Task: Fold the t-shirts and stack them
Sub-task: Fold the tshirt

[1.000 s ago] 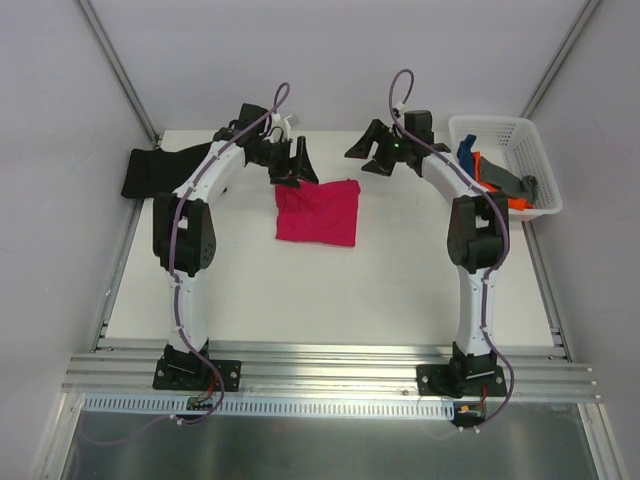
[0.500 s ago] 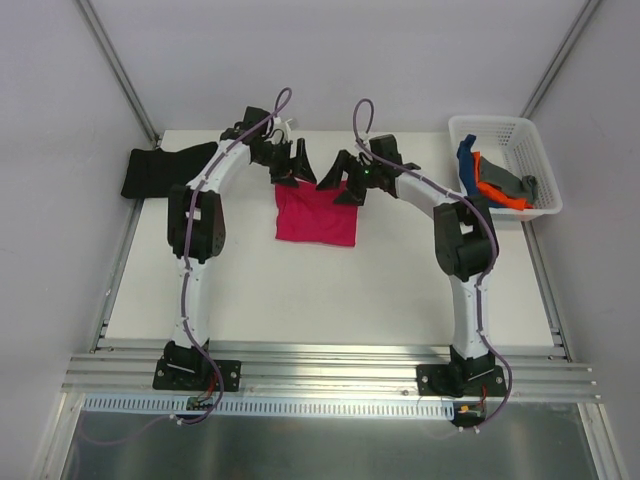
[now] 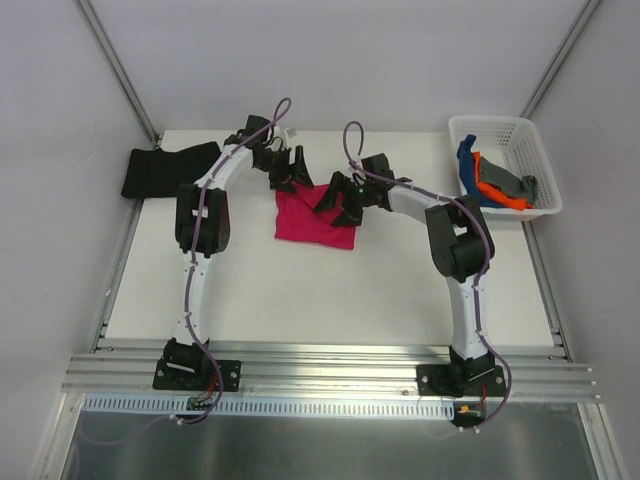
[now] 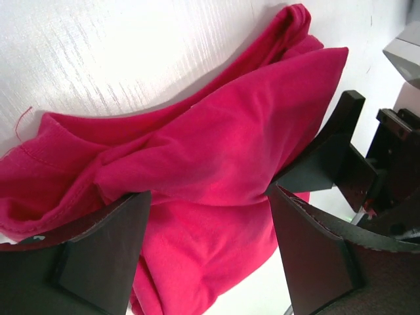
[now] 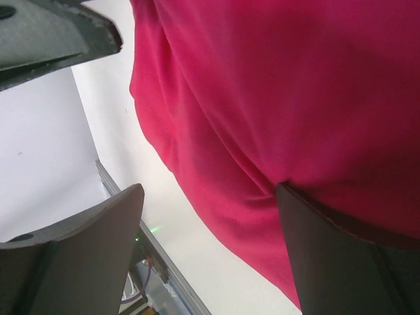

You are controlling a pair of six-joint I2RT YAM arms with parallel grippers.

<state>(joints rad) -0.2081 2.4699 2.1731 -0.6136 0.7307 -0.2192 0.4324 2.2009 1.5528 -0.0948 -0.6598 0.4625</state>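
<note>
The crimson-pink t-shirt (image 3: 312, 226) lies folded into a rough square at the table's far middle. My left gripper (image 3: 292, 173) sits at its far left corner, open, its fingers straddling a bunched fold of the pink cloth (image 4: 216, 151). My right gripper (image 3: 338, 204) hovers over the far right part, open. In its wrist view one finger (image 5: 348, 256) rests on the shirt's edge (image 5: 295, 85) and the other finger (image 5: 79, 262) stands over bare table. A black t-shirt (image 3: 165, 168) lies at the far left.
A white lattice basket (image 3: 492, 121) at the far right holds blue (image 3: 466, 155), orange (image 3: 497, 190) and grey (image 3: 520, 185) shirts. The white table (image 3: 300, 290) stretches toward the arm bases. Metal frame rails run along both sides.
My right arm has moved toward the near side onto the pink shirt's far right corner. My left gripper came down at the far left corner.
</note>
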